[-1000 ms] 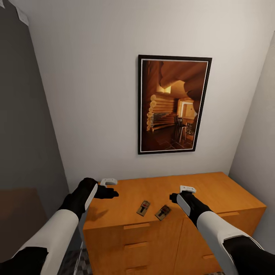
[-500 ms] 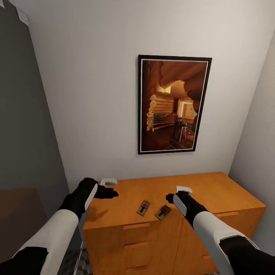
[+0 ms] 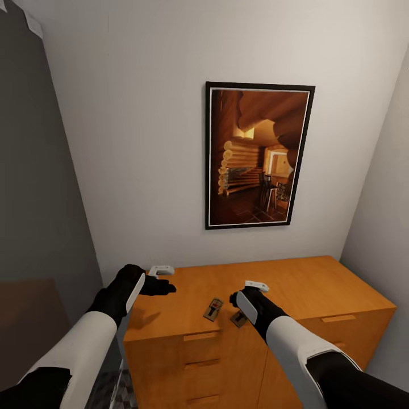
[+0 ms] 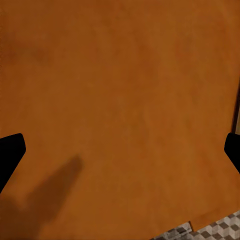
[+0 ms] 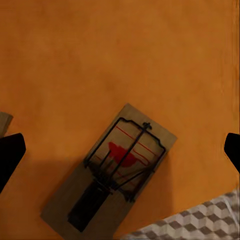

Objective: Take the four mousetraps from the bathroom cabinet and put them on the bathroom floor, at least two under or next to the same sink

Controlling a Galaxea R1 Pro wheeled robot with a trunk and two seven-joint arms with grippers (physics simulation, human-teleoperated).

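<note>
1. On cabinet [image 3: 295, 284] top, near front edge: two traps, lying flat, apart.
2. R gripper [image 3: 234, 299] hangs right over the right trap [image 5: 112, 172], fingers [image 5: 11, 152] spread wide, not touching it.
3. Left trap [image 3: 213, 309] sits just beside, w/ red spot up.
4. L gripper [image 3: 170, 288] over bare wood at cabinet's left end, fingers wide, holding nothing.
5. Cube-pattern floor [image 5: 200, 220] shows past cabinet's edge.
6. Framed pic [image 3: 258, 156] on wall above.

Two mousetraps [image 3: 213, 309] [image 5: 111, 175] flat on cabinet [image 3: 318, 284] top near front edge — side by side.
</note>
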